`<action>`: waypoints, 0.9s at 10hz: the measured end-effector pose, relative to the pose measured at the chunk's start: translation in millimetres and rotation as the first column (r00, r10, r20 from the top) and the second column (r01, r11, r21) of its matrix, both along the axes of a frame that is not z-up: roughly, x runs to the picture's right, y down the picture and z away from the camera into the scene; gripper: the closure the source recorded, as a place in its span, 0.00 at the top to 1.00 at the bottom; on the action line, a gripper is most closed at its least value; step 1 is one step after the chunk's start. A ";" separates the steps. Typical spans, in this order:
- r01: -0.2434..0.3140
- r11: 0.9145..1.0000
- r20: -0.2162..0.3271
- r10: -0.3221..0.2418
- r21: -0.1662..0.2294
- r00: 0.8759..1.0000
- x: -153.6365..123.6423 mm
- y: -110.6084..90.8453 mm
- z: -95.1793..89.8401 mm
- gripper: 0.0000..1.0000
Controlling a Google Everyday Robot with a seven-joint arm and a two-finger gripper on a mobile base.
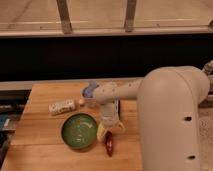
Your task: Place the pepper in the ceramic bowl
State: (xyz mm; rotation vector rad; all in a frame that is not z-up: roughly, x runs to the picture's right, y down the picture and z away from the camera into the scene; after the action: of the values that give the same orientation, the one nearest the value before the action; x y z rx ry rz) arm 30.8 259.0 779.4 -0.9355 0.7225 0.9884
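Your gripper (113,126) hangs low over the wooden table (45,150), at about three o'clock from the ceramic bowl (78,131) and near twelve o'clock from the pepper (109,145); the claw is apart. The pepper lies on the table outside the bowl, just beside its rim at roughly four o'clock, with your gripper's pale yellowish finger (101,133) close by at the rim. At the bowl's eleven o'clock sits a white packet (62,106), and at its one o'clock a small cup (90,93) with blue contents.
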 end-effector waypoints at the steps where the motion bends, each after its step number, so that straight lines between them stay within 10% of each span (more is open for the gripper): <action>1: -0.008 1.000 0.003 0.009 -0.019 1.000 -0.2 8.5 4.1 0.80; 4: -0.037 0.998 -0.014 0.036 -0.053 0.999 2.4 25.7 8.8 0.72; 9: -0.064 0.997 -0.059 0.061 -0.038 0.996 8.0 27.9 -0.5 0.24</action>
State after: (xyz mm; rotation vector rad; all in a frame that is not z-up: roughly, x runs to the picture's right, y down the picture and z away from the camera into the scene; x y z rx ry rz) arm 38.9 286.9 778.9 -0.9722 0.7672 1.0628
